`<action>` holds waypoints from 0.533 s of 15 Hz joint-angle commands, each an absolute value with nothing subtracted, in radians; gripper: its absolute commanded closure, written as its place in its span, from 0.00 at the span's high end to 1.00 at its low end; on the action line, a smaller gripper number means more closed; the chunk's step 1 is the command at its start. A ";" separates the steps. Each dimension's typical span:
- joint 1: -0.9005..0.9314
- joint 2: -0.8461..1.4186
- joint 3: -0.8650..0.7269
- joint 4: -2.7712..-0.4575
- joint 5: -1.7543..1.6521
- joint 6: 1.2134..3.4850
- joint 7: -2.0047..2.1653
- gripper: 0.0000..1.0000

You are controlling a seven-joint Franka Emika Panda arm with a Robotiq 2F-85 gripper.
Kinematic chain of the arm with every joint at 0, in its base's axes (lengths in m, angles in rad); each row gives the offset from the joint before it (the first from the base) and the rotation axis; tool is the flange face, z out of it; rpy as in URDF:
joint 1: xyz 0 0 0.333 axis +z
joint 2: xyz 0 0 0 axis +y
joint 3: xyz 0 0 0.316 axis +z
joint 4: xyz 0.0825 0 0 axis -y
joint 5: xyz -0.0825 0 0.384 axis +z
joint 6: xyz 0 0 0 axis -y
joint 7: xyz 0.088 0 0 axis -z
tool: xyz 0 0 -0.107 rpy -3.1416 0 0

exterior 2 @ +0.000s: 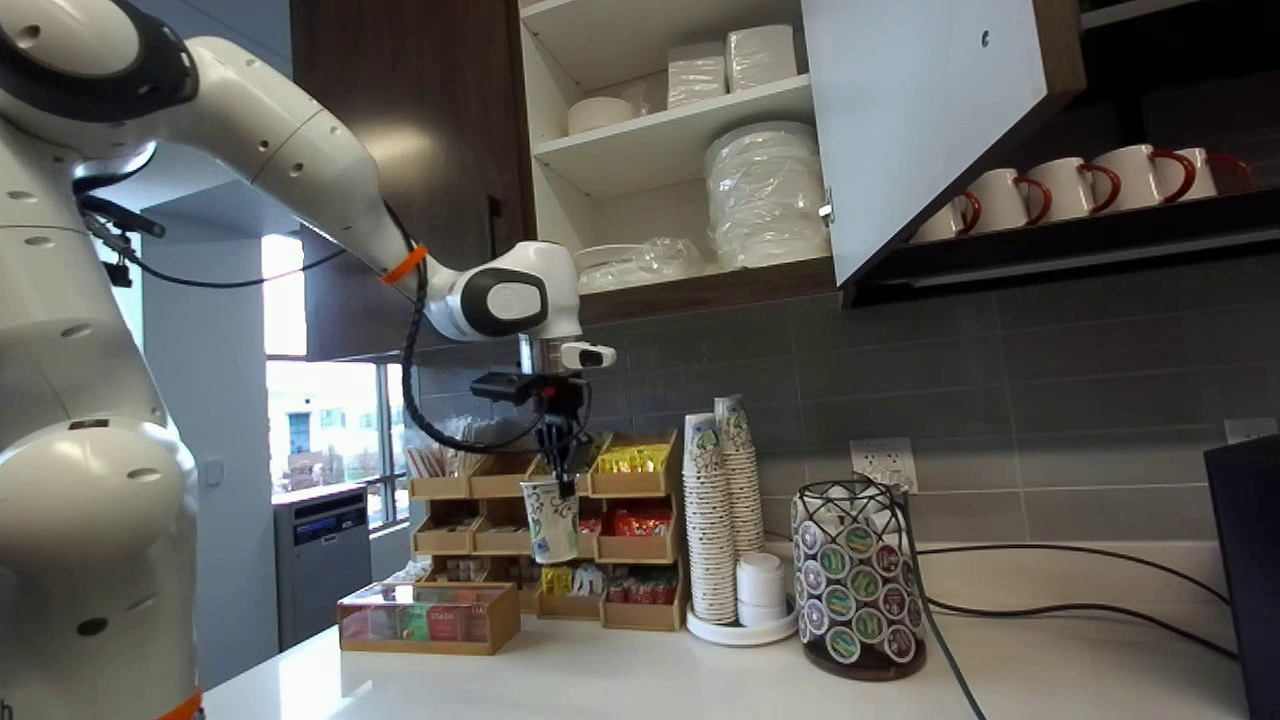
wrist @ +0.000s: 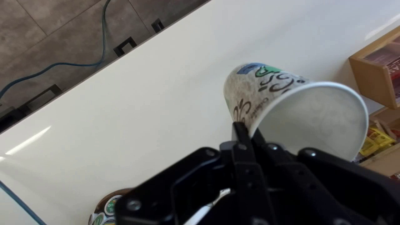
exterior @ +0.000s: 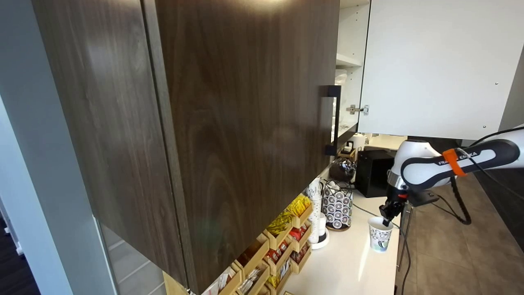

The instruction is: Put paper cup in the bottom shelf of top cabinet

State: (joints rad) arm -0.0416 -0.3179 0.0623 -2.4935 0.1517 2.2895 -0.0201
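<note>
The paper cup (exterior: 380,238) is white with a printed leafy pattern. My gripper (wrist: 249,132) is shut on the cup's rim, one finger inside and one outside. The cup (exterior 2: 550,522) hangs nearly upright, mouth up, above the counter in an exterior view. It also fills the middle of the wrist view (wrist: 265,86). The dark brown top cabinet (exterior: 249,106) is open, with one door swung wide. Its bottom shelf (exterior 2: 700,285) holds wrapped plates (exterior 2: 765,195) at the right and clear-wrapped items (exterior 2: 640,262) at the left. The gripper and cup are below this shelf.
The open door (exterior 2: 920,110) sticks out right of the shelves. On the counter (exterior 2: 600,690) stand a wooden condiment rack (exterior 2: 640,545), cup stacks (exterior 2: 710,520), a pod holder (exterior 2: 858,580) and a tea box (exterior 2: 430,618). Mugs (exterior 2: 1065,188) sit on a side shelf.
</note>
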 commanded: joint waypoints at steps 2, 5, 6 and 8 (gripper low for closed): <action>-0.015 -0.342 0.036 -2.498 0.141 2.279 -0.012 0.04; -0.022 -0.354 0.036 -2.462 0.103 2.247 -0.016 0.01; -0.030 -0.376 0.035 -2.437 0.077 2.225 -0.009 0.01; -0.038 -0.399 0.031 -2.387 0.037 2.188 -0.003 0.01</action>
